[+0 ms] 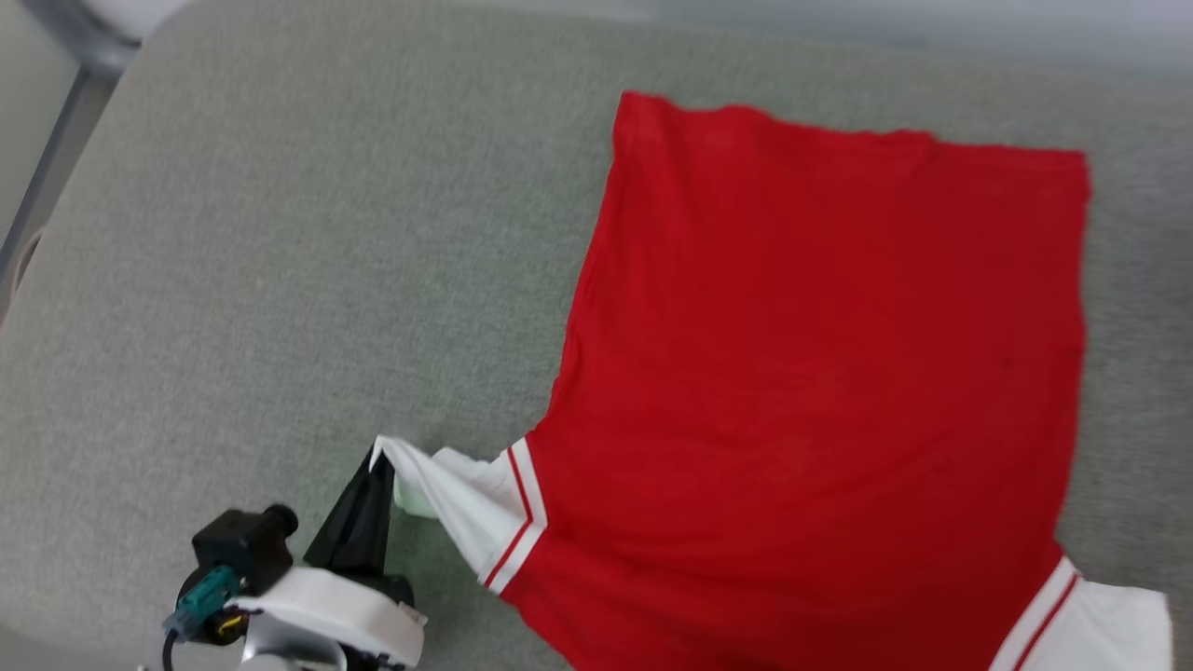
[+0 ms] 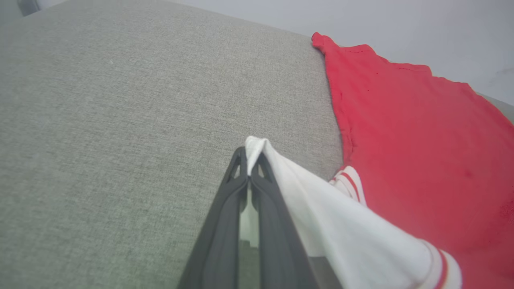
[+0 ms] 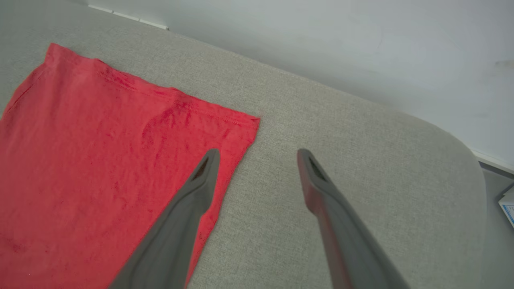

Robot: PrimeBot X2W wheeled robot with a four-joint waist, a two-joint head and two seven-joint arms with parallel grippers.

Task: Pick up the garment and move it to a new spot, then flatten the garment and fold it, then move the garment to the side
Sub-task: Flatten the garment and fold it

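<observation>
The garment point(image 1: 820, 373) is a red shirt with white sleeves and lies spread flat, plain red side up, on the right half of a grey padded surface point(image 1: 280, 280). My left gripper point(image 1: 377, 466) is shut on the tip of the near-left white sleeve point(image 1: 466, 508) and holds it stretched out to the left. In the left wrist view that gripper point(image 2: 249, 162) pinches the white sleeve point(image 2: 341, 224), which drapes over its right finger. My right gripper point(image 3: 257, 154) stands open above the garment's point(image 3: 100, 168) right edge, nothing between its fingers. The other white sleeve point(image 1: 1109, 624) lies at the lower right.
The grey surface has wide bare room left of the garment. Its far edge point(image 3: 321, 86) runs along a pale wall, and its rounded right corner point(image 3: 470, 160) drops off to a floor. A metal frame leg point(image 1: 47, 168) shows at the far left.
</observation>
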